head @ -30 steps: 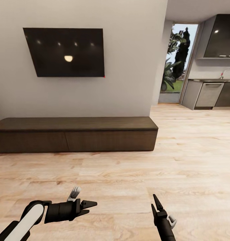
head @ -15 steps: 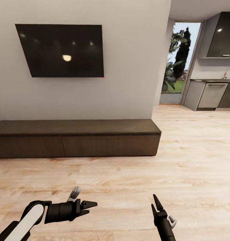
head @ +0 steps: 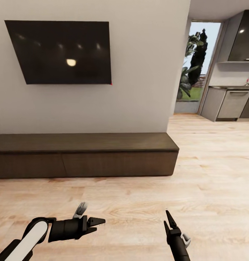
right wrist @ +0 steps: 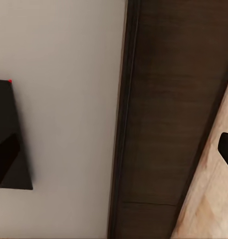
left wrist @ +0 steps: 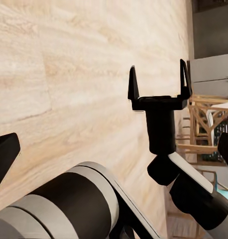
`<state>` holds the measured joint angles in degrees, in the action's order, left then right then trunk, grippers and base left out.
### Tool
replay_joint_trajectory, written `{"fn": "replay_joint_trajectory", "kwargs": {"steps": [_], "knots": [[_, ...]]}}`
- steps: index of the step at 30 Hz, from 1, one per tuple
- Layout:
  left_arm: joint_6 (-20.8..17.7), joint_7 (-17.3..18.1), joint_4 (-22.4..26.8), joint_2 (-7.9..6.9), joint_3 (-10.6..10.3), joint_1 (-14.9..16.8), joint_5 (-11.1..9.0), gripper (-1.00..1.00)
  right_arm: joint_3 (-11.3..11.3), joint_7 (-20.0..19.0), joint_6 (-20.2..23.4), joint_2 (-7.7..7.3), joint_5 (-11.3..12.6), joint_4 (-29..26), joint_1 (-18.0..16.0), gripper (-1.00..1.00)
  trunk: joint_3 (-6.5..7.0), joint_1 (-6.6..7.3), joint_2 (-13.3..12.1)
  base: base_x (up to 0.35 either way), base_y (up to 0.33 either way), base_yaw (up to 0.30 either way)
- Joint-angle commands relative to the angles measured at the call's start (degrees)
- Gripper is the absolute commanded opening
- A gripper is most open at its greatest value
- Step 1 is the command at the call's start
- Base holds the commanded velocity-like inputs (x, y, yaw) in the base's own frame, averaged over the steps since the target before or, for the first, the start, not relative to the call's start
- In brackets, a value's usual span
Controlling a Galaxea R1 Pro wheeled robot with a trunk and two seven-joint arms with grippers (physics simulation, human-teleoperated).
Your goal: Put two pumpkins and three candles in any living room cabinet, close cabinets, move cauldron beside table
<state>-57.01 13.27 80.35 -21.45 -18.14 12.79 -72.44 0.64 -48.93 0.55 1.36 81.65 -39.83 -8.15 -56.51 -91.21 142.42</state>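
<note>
The long, low dark-brown cabinet (head: 102, 163) stands against the white wall ahead, its drawer fronts flush and shut. In the right wrist view the cabinet (right wrist: 169, 124) runs along the wall. My left gripper (head: 99, 224) hovers low over the floor, open and holding nothing. My right gripper (head: 168, 220) points toward the cabinet, also open and holding nothing. The left wrist view looks across at the right gripper (left wrist: 158, 67), whose two fingers stand apart. The pumpkins, candles and cauldron are out of view.
A dark TV (head: 62, 52) hangs on the wall above the cabinet. At the right a doorway with plants (head: 196, 69) and grey kitchen units (head: 233, 105) lie beyond the wall's corner. Light wood floor (head: 138, 195) separates me from the cabinet. Light wooden furniture (left wrist: 203, 124) appears in the left wrist view.
The whole picture has shifted: the camera has moved closer to the cabinet and wall. Both arms keep the same pose, grippers still open.
</note>
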Motion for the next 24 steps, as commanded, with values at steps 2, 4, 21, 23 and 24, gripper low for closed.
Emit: {"fn": "replay_joint_trajectory", "kwargs": {"steps": [2,4,21,23,24], "knots": [[0.0,0.5,0.0,-0.06,-0.1,0.0,0.5,1.00,0.1,-0.2,0.1,0.03,0.2,0.1,0.0,1.00,-0.06,-0.02,0.0,0.315,0.000,0.000],[0.0,0.5,0.0,-0.05,-0.1,0.0,0.5,1.00,0.1,-0.2,0.1,0.03,0.2,0.0,0.0,1.00,-0.06,-0.02,0.0,0.315,0.000,0.000],[0.0,0.5,0.0,0.00,-0.1,0.0,0.5,1.00,0.0,-0.2,0.0,0.04,0.2,0.0,0.0,1.00,-0.06,-0.02,0.0,0.315,0.000,0.000],[0.0,0.5,0.0,-0.01,-0.1,0.0,0.5,1.00,0.0,-0.2,-0.2,0.05,0.2,0.0,0.0,1.00,-0.06,-0.02,0.0,0.315,0.000,0.000],[0.0,0.5,0.0,-0.01,-0.1,0.0,0.5,1.00,0.0,-0.2,-0.4,0.05,0.2,0.1,0.0,1.00,-0.06,-0.02,0.0,0.315,0.000,0.000]]}}
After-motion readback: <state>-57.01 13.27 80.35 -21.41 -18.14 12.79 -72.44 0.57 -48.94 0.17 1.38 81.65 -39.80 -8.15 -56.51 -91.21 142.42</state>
